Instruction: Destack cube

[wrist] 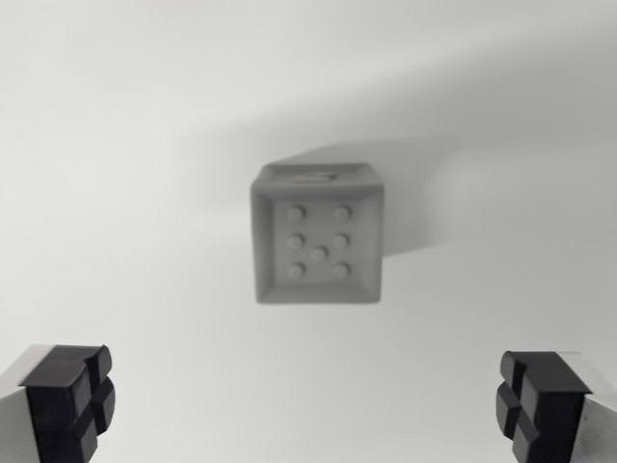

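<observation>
A grey cube sits in the middle of the wrist view on a white surface. Its top face shows several round studs inside a raised border, and a slim part of one side shows above. It looks blurred. Whether another cube lies under or behind it cannot be told. My gripper is open, its two black fingertips at the bottom corners of the view, wide apart. The cube lies beyond them, centred between them, and nothing is held.
The cube casts a soft shadow up and toward the wrist view's right. The white surface spreads all around it.
</observation>
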### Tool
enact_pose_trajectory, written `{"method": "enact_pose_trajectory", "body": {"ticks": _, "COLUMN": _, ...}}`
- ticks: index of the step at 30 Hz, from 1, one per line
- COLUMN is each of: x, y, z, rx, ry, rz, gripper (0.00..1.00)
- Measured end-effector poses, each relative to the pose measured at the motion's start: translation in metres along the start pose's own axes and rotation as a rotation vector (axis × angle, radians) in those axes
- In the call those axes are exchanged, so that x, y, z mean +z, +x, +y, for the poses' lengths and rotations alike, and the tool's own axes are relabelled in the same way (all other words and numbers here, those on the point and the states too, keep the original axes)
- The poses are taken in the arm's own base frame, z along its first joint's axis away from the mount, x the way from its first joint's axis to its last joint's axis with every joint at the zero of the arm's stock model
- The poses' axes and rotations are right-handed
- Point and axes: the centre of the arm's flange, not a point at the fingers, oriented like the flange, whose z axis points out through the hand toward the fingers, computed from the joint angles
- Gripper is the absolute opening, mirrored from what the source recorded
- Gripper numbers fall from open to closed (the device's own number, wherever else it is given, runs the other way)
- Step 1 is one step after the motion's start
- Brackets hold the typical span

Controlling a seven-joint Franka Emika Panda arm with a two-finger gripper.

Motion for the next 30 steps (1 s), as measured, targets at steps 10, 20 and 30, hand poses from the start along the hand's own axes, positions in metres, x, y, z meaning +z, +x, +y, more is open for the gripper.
{"method": "enact_pose_trajectory", "body": {"ticks": 10, "x": -0.042, "y": 0.000, "z": 0.000, "rx": 0.001, "ry": 0.002, "rz": -0.001, "gripper": 1.00}}
{"method": "enact_pose_trajectory", "body": {"ticks": 20, "x": -0.082, "y": 0.001, "z": 0.000, "rx": 0.002, "ry": 0.002, "rz": -0.001, "gripper": 1.00}}
{"method": "enact_pose_trajectory", "body": {"ticks": 30, "x": -0.116, "y": 0.001, "z": 0.000, "rx": 0.002, "ry": 0.004, "rz": -0.002, "gripper": 1.00}}
